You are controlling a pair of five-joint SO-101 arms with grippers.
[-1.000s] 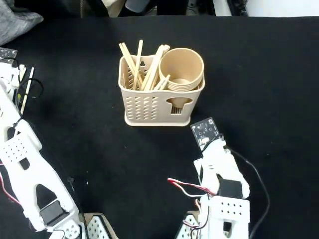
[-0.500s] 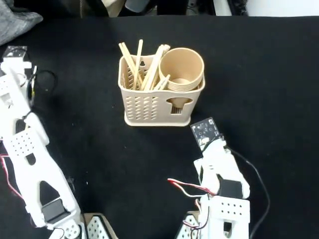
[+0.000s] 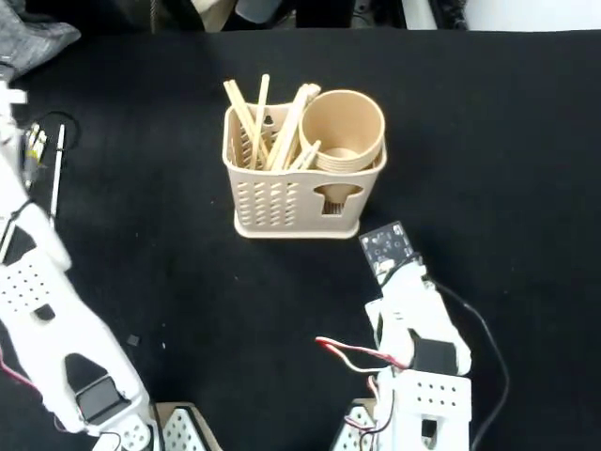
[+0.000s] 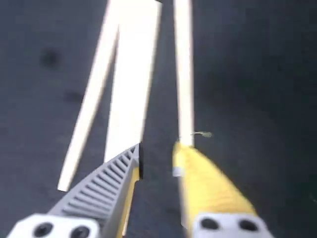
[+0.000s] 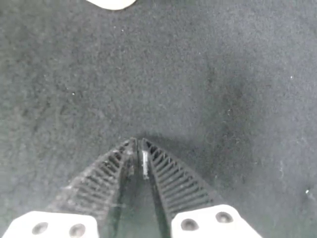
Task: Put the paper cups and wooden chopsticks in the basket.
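Observation:
The beige basket point(image 3: 272, 202) stands mid-table with stacked paper cups point(image 3: 343, 127) and several wooden chopsticks point(image 3: 258, 122) upright in it. At the far left, a loose chopstick point(image 3: 56, 174) lies on the black cloth beside my left gripper point(image 3: 30, 146). In the left wrist view, that gripper point(image 4: 156, 153) is open by a narrow gap just above pale chopsticks point(image 4: 183, 69) lying lengthwise ahead of its tips, with only cloth between the fingers. My right gripper point(image 5: 137, 144) is shut and empty, low over bare cloth in front of the basket.
A grey cloth point(image 3: 28, 38) lies at the back left corner. The right arm's body point(image 3: 418, 338) takes up the front middle. The table's far edge runs just behind the basket, with clutter beyond it.
The left arm has risen and moved a little farther back. The chopsticks on the cloth lie about where they were. The right arm and the basket have not moved.

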